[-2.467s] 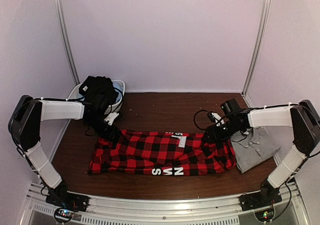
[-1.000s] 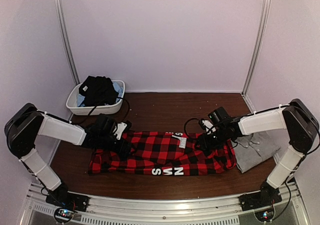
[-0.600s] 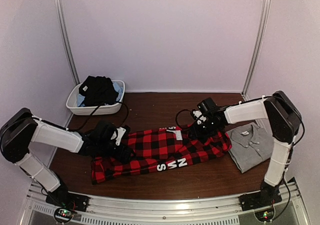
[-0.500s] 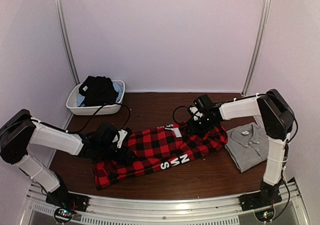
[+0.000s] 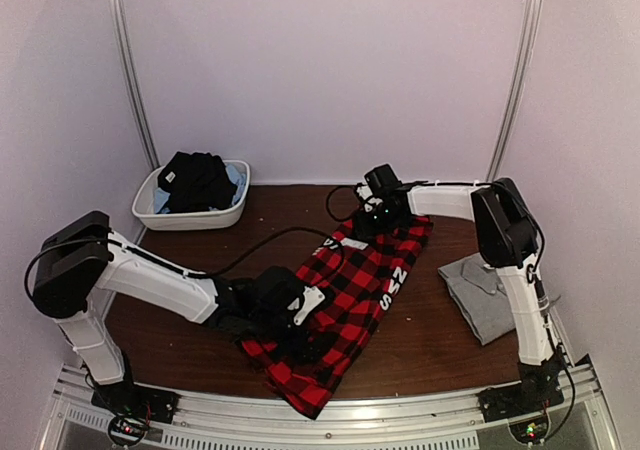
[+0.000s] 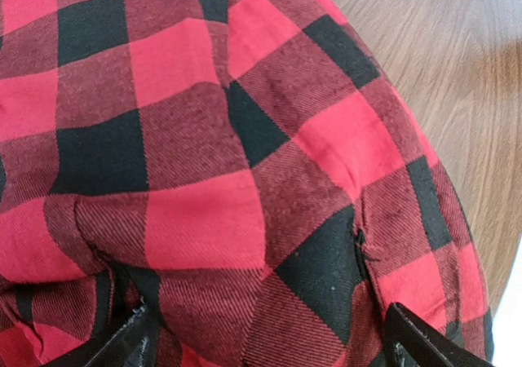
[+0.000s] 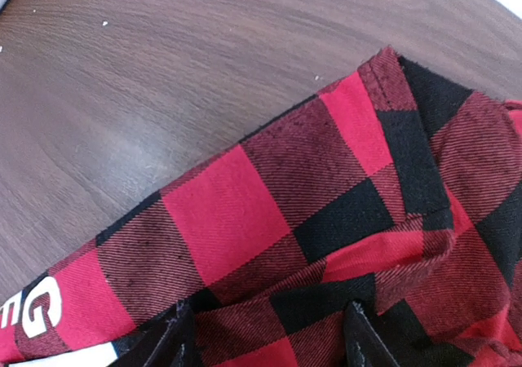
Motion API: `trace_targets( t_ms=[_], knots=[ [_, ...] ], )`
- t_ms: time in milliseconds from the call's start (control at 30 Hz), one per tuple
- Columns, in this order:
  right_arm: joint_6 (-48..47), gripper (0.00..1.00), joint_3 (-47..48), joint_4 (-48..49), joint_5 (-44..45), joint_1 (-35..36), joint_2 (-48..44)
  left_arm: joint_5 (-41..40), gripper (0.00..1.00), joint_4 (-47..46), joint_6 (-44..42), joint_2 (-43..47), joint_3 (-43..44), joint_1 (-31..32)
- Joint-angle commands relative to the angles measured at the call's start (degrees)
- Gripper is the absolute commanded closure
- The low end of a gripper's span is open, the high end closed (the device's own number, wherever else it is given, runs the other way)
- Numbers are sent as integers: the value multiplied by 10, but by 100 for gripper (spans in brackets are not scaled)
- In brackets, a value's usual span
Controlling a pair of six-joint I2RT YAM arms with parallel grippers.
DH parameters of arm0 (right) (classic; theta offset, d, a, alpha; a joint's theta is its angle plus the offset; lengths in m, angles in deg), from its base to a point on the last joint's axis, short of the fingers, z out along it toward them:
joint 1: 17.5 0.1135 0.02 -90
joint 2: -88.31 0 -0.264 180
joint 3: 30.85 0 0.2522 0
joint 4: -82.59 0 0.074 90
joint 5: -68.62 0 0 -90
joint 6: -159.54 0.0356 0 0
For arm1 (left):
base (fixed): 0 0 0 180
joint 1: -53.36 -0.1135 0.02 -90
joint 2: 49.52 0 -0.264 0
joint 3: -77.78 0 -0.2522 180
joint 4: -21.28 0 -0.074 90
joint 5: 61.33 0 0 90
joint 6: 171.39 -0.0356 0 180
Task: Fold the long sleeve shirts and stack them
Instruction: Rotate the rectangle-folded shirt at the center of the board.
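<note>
The red-and-black check flannel shirt (image 5: 365,275) lies as a diagonal strip from the back centre of the table to its near edge, white lettering (image 5: 393,287) facing up. My left gripper (image 5: 305,320) rests on the shirt's near part. In the left wrist view it (image 6: 273,334) stands open, its fingers (image 6: 134,342) wide apart and pressed into the bunched check cloth (image 6: 204,139). My right gripper (image 5: 372,213) sits on the far end of the shirt. It (image 7: 265,330) is open, with a raised fold of cloth (image 7: 245,212) between the fingers. The grey shirt (image 5: 482,292) lies folded at the right.
A white tub (image 5: 190,220) holding dark clothes (image 5: 195,180) stands at the back left corner. Brown wooden table (image 7: 163,73) shows beyond the flannel's far edge. Walls close in on the left, back and right. The right arm's cable loops beside its gripper.
The flannel has swung from lying left-to-right to a diagonal. The left gripper dragged its end toward the near edge; the right gripper carried its end back and left, off the grey shirt.
</note>
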Motion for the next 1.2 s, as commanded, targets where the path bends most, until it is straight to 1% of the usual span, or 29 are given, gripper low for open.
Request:
trace_targets(
  t_ms=[0,100,200,267,400,500,567,667,867,1000,1167],
  knots=[
    [-37,35,34,-50,31,-4,-18,15,2,43,-20,-19,60,7],
    [-40,31,7,-47,40,-5,-62,-5,2,65,-13,-7,83,10],
    [-40,27,-31,-40,44,-5,-114,-31,2,91,-9,16,85,13],
    [-37,25,-59,-39,40,-5,-148,-53,2,101,-7,39,76,13],
    [-20,23,-134,-21,10,-4,-207,-95,2,102,3,95,44,12],
    [3,23,-200,6,-10,-2,-248,-105,2,104,10,111,32,12],
    [23,23,-234,17,-24,-2,-266,-99,2,109,16,109,32,11],
    [58,24,-277,36,-48,0,-282,-67,2,111,17,105,30,8],
    [111,24,-337,76,-70,2,-277,-30,2,99,38,105,1,-14],
    [132,25,-342,80,-64,2,-250,17,2,86,39,101,-23,-38],
    [144,26,-335,78,-51,-6,-210,60,2,79,33,88,-46,-43]
  ],
)
